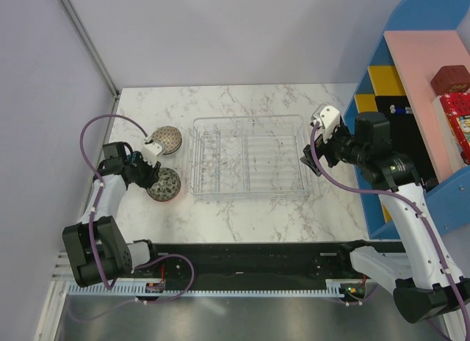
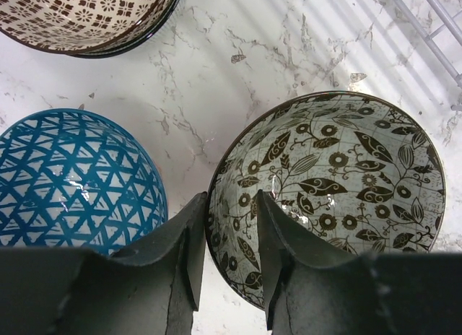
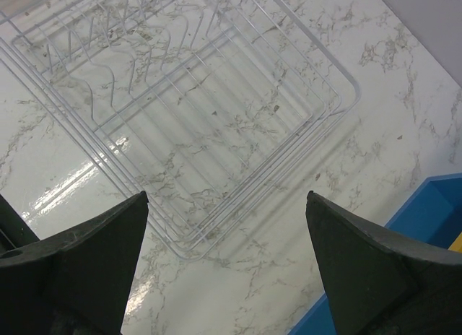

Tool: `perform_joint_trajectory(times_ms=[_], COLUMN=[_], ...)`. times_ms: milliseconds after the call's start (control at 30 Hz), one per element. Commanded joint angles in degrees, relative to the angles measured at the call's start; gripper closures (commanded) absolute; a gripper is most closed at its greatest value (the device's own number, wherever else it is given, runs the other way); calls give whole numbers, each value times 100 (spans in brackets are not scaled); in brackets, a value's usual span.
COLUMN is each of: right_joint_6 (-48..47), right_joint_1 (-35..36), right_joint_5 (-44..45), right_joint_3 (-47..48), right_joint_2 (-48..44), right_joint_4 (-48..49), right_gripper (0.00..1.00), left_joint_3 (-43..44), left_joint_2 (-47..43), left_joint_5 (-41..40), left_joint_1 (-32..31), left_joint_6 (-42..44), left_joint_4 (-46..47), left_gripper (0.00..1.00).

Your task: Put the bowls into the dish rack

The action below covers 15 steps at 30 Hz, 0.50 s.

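Three patterned ceramic bowls (image 2: 72, 176) show at the left wrist, two overhead; left gripper (image 2: 231, 205) narrowly straddles the leaf-patterned bowl (image 2: 339, 169) at its rim, right gripper (image 3: 227, 198) gapes; clear plastic dish rack (image 1: 250, 161) runs left-right.

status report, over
Left gripper open, jaws straddling floral bowl rim. Right gripper open at dish rack edge. Rack empty. Blue bowl close beside left gripper.

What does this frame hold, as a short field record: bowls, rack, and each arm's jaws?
dish rack: no bowl in it
bowls in view: floral bowl, blue bowl, lattice bowl, all on the table left of the dish rack
left gripper: jaws open, straddling the floral bowl's rim
right gripper: jaws wide open, empty, by the dish rack's right edge
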Motion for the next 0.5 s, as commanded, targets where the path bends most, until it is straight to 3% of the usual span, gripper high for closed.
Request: perform_joint_trajectory(times_ms=[0, 300, 467], right_joint_6=[42, 51, 69], right_joint_1=[11, 19, 28], right_joint_5=[-163, -172, -207], right_joint_3=[282, 264, 273], right_joint_2=[27, 36, 62], right_joint_4=[39, 48, 39], right_gripper=[3, 2, 2], left_joint_3=[-78, -87, -43], left_joint_2=[-126, -161, -293], left_joint_5=[-56, -144, -214], left_joint_1=[42, 42, 51], left_joint_6=[78, -18, -97], left_joint_4=[151, 239, 266], left_gripper=[62, 79, 95])
